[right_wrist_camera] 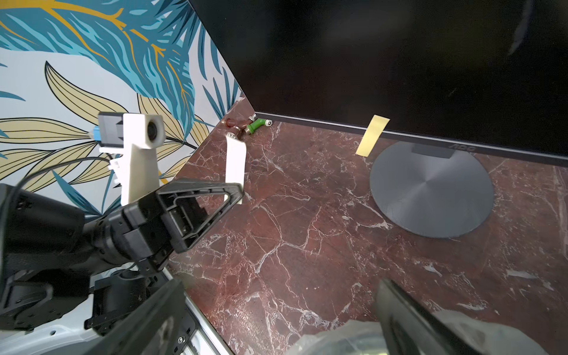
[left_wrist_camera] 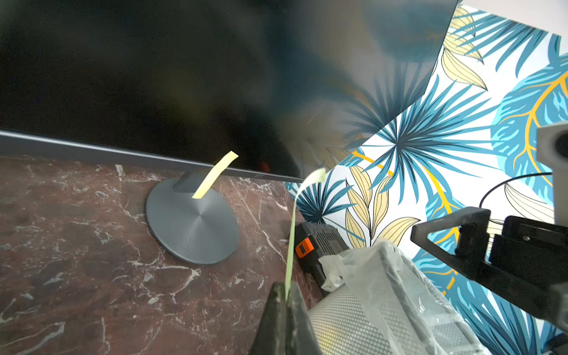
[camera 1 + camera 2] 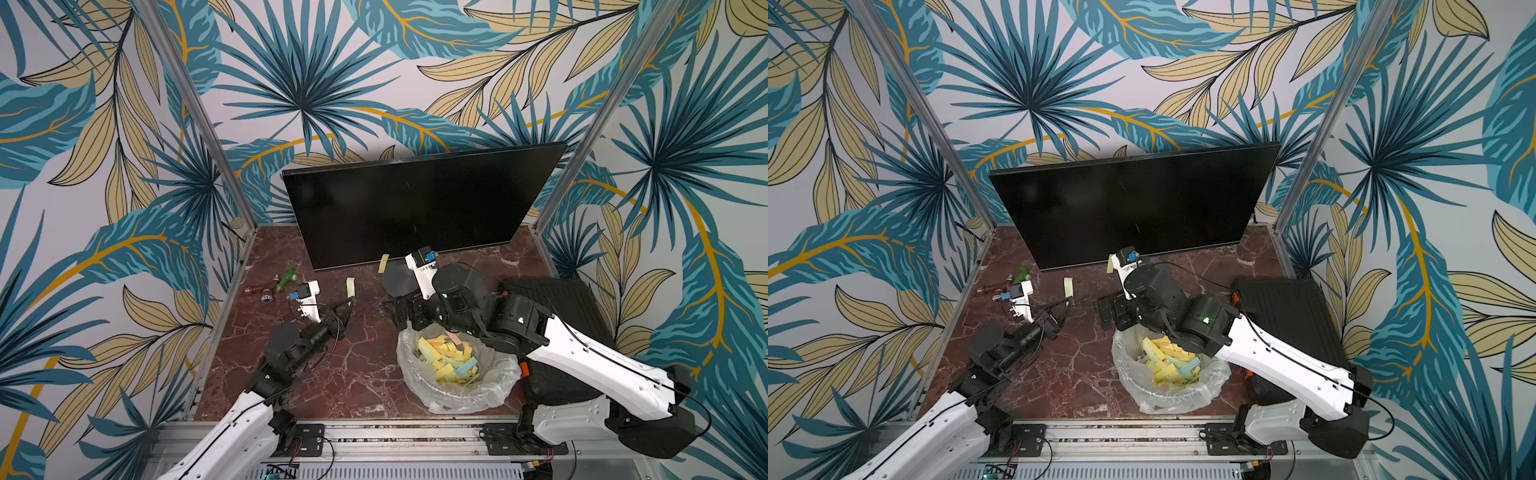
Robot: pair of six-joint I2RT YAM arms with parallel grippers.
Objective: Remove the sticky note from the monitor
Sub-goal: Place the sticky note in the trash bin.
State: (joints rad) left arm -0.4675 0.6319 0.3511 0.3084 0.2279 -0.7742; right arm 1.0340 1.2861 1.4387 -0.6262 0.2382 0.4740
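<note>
left gripper (image 3: 351, 302) is pinched tight on a pale yellow sticky note (image 3: 351, 286) standing upright from its tips, left of centre in both top views; right gripper (image 1: 276, 295) gapes wide. a second note (image 1: 372, 140) hangs from the lower bezel of the monitor (image 3: 415, 208), long axis pointing down toward the grey disc foot (image 1: 430, 190), near a small logo (image 1: 462, 148) reading "aoc".

The only readable mark is the brand lettering "AOC" on the lower bezel of the monitor (image 1: 384, 61), just above its round grey foot (image 1: 430, 196), while small print on the right arm's white camera mount (image 3: 422, 274) is too blurred to read.
</note>
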